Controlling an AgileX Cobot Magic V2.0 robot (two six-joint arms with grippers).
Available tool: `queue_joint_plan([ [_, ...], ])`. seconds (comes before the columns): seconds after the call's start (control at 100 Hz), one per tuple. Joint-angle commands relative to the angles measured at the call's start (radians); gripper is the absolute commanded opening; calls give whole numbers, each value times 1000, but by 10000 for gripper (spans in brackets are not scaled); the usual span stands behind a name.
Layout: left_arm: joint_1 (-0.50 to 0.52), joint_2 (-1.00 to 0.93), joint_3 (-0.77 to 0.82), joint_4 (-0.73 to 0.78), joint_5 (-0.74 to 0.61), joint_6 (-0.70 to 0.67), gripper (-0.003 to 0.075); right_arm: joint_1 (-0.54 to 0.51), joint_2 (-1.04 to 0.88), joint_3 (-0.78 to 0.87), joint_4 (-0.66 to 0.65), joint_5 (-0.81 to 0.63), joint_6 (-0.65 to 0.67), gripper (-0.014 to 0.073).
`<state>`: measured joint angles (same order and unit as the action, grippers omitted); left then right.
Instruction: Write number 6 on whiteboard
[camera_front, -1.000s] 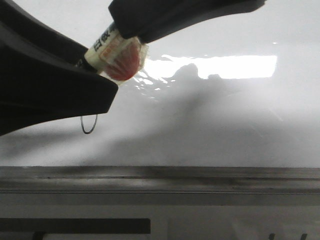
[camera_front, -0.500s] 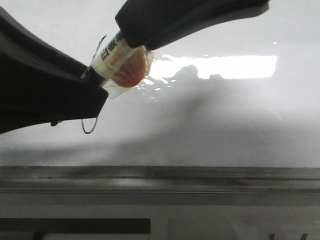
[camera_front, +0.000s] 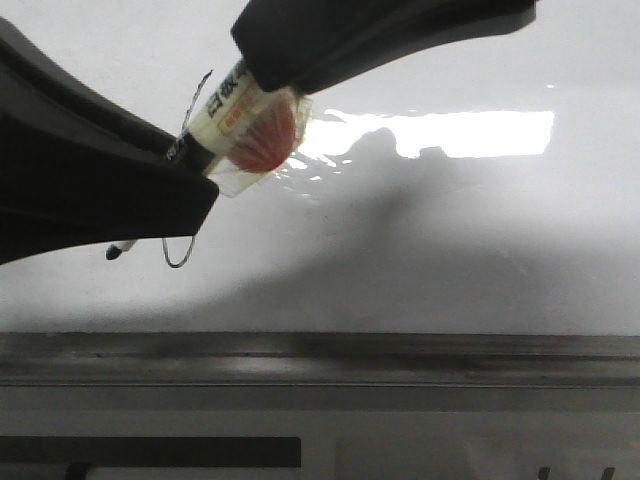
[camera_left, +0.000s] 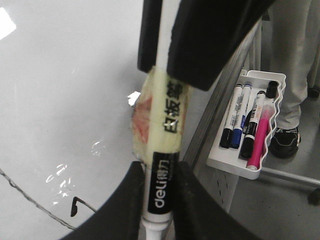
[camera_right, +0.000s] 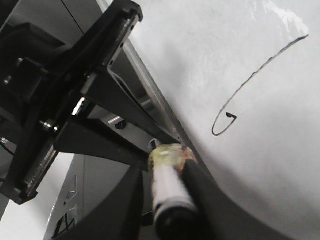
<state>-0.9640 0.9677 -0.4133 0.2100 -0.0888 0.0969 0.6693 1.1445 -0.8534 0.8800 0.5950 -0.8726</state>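
- The left gripper (camera_front: 200, 150) has its black fingers closed on the marker (camera_front: 225, 105), whose pale label carries printed characters and whose middle is wrapped in crinkled clear tape over a red-orange patch.
- The right gripper (camera_right: 167, 200) likewise pinches the same marker (camera_right: 167, 187) by its barrel, near the taped wrap.
- In the front view the black tip (camera_front: 115, 251) now peeks out below the lower finger, lifted off the stroke; a second ago it was hidden behind that finger.
- The number 6 (camera_front: 185, 190) is a thin black line on the glossy whiteboard (camera_front: 450, 260): a long slanted stroke curling into a narrow loop at the bottom, partly covered by the finger.
- A bright rectangular glare (camera_front: 450, 133) lies right of the marker; that side of the board is bare.
- A grey metal ledge (camera_front: 400, 358) borders the board's lower edge.
- A white tray (camera_left: 250, 125) of markers hangs beside the board.
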Motion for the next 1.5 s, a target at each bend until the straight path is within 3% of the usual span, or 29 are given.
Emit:
queue_joint_plan([
  [0.0, -3, -12, -37, -34, -54, -25, -19, 1, -23, -29, 27, -12, -13, 321],
  [0.07, 3, -12, -37, -34, -17, -25, -19, 1, -23, -29, 27, -27, -13, 375],
  [0.23, 35, -38, -37, -116, 73, -25, -19, 1, -23, -29, 27, -47, -13, 360],
  [0.3, 51, -62, -37, -139, 82, -25, -19, 1, -23, -29, 27, -45, -13, 252],
  [0.43, 83, -130, -37, -152, 89, -25, -19, 1, -23, -29, 27, -47, -13, -73],
  [0.67, 199, -228, -37, -328, 178, -27, -19, 1, -23, -29, 27, -47, -11, -68],
  [0.85, 300, -209, -37, -627, 238, -80, -19, 1, -23, -29, 29, -47, -11, -68],
  [0.96, 342, -165, -37, -729, 266, -80, -19, 1, -23, -29, 29, -47, -11, -68],
  [1.49, 347, -50, -37, -759, 186, -80, -19, 1, -23, -29, 31, -45, -11, -68],
])
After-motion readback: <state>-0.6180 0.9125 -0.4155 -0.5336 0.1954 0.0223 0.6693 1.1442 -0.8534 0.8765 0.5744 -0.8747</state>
